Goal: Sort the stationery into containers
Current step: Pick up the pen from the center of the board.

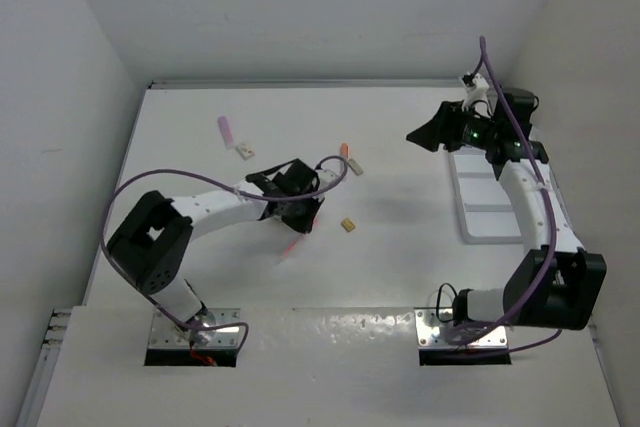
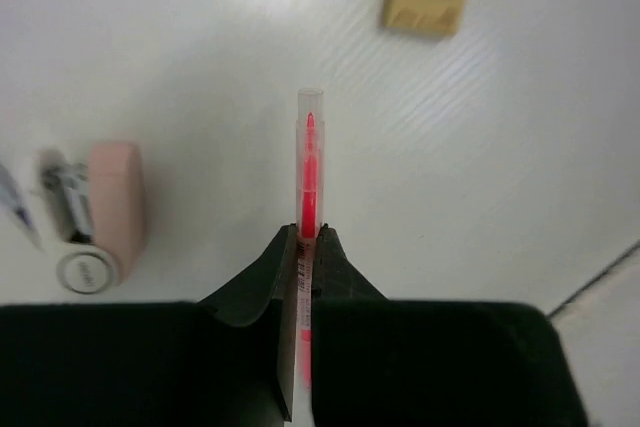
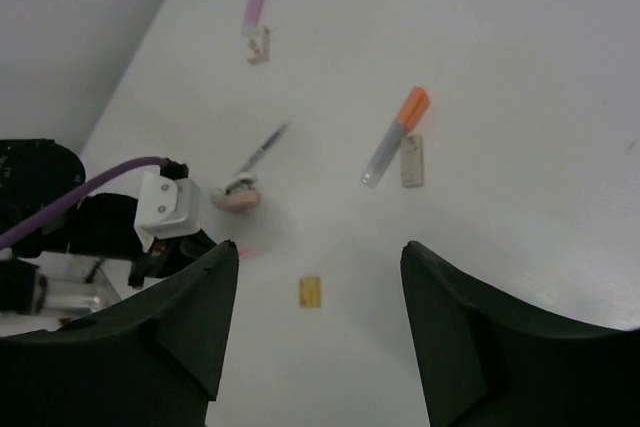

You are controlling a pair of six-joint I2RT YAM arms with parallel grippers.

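Observation:
My left gripper (image 2: pixel 309 235) is shut on a thin orange-red pen (image 2: pixel 309 172) that sticks out past the fingertips, just above the table. In the top view the gripper (image 1: pixel 303 215) is left of centre and the pen (image 1: pixel 291 246) shows as a faint red streak. A tan block (image 2: pixel 424 2) lies ahead of it (image 1: pixel 348 225). A pink eraser-like item (image 2: pixel 105 212) lies to its left. My right gripper (image 3: pixel 320 252) is open and empty, held high beside the white tray (image 1: pixel 478 219), which lies at the right.
An orange-capped pen (image 1: pixel 347 154) with a grey-white block (image 1: pixel 355 167) lies mid-table. A purple pen (image 1: pixel 226 129) and a small white block (image 1: pixel 244 150) lie at the far left. A thin pen (image 3: pixel 263 148) lies near the pink item (image 3: pixel 238 193). Walls enclose the table.

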